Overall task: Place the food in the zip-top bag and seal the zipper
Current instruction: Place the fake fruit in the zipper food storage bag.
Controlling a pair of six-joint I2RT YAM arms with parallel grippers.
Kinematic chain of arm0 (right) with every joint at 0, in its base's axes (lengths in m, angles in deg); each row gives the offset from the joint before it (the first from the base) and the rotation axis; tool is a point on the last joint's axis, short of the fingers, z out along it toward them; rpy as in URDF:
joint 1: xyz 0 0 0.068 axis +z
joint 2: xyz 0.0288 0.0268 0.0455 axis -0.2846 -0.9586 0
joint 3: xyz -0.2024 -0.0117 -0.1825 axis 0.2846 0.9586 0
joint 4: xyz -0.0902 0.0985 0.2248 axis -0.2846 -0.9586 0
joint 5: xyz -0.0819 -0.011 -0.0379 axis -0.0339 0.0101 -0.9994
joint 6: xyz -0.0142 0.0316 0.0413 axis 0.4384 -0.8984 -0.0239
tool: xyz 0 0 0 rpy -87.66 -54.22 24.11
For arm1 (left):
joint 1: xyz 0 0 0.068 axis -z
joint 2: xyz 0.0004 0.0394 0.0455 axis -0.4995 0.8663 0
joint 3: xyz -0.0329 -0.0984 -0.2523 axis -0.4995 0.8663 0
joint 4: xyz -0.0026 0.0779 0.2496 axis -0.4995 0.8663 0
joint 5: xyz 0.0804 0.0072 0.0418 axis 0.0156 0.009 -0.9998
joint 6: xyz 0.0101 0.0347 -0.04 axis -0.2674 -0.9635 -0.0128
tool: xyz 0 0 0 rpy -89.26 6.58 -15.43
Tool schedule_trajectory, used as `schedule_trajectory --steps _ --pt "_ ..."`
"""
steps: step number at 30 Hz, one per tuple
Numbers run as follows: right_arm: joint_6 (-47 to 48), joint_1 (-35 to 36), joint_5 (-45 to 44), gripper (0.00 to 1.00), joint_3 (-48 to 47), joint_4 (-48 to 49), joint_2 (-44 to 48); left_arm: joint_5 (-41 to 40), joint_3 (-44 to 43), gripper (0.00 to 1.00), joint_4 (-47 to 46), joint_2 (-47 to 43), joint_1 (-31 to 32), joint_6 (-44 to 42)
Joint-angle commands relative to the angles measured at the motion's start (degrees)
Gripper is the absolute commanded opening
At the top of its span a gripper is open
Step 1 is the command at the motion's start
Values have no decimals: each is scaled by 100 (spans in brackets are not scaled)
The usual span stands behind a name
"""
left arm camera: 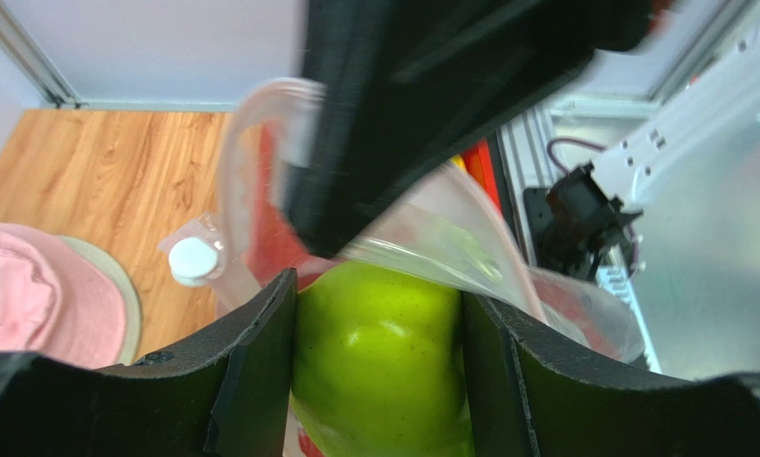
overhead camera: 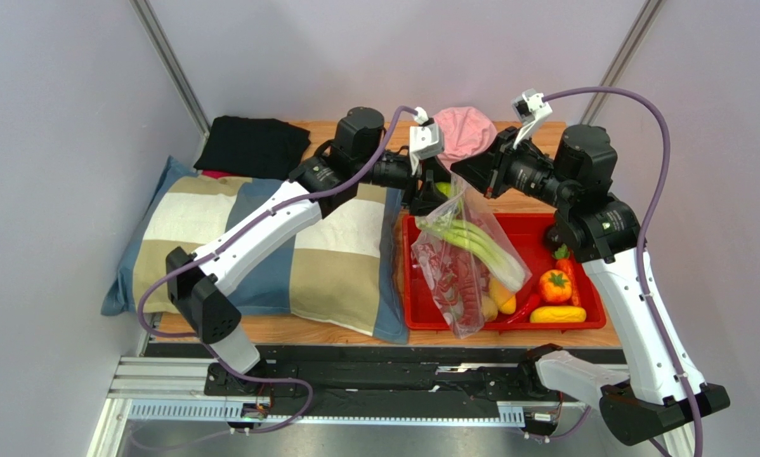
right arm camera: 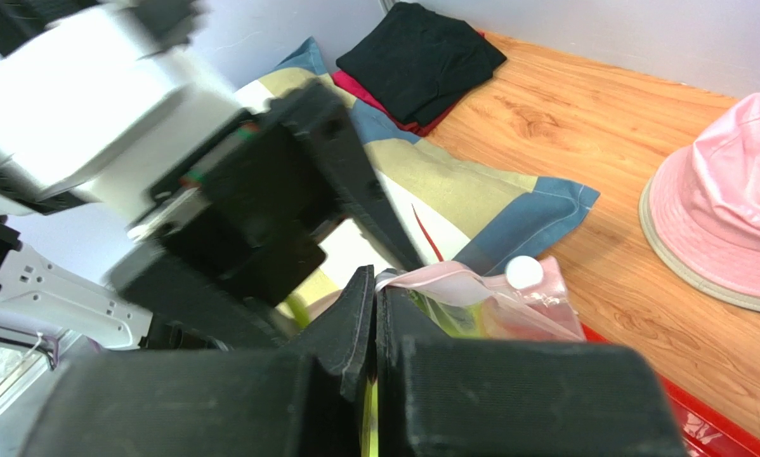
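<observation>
Left wrist view: our left gripper (left arm camera: 379,297) jaws clamp the green apple (left arm camera: 379,381) at the zip-top bag (overhead camera: 458,274) mouth; right gripper (right arm camera: 374,314) jaws pinch the rim, holding it open.

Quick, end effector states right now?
Left end effector: closed on the green apple.
Right end effector: shut, pinching the zip-top bag at its mouth edge.

A checked fabric pillow (overhead camera: 260,248) blocks the frame's left. At centre the clear dotted plastic bag (overhead camera: 465,276) hangs over the red plastic tray (overhead camera: 532,238). Its mouth is crowded by the right hand (right arm camera: 374,324) and the left hand (left arm camera: 379,314), which grips a green plastic apple (left arm camera: 379,381). Open wooden surface (right arm camera: 546,124) lies beside the pink fabric hat (overhead camera: 465,133).
</observation>
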Motion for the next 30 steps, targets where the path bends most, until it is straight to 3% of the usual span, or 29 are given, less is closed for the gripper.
schedule_trajectory --steps 1,4,8,13,15,16,23,28,30 --pt "130 -17 -132 0 -136 729 102 714 -84 32 675 -529 316 -1313" --pt "-159 -9 333 0 -74 1045 32 531 -427 35 1010 -353 422 -1446" --pt "-380 -9 652 0 -12 1344 49 127 -622 67 1300 -352 431 -1499" --pt "-407 -9 547 0 -65 1301 84 -279 -377 79 1170 -633 115 -940" --pt "-398 -9 546 0 -74 1292 102 -296 -323 88 1055 -774 -147 -736" --pt "-380 -9 546 0 -74 1283 102 -366 -245 99 1011 -905 -227 -639" --pt "-249 -17 564 0 -92 1230 41 -595 257 99 361 -1688 -676 82" --pt "-231 -9 599 0 -118 1309 -91 -1113 459 99 299 -2136 -755 504" --pt "-240 -17 643 0 -126 1406 -135 -1393 433 95 517 -2163 -764 626"
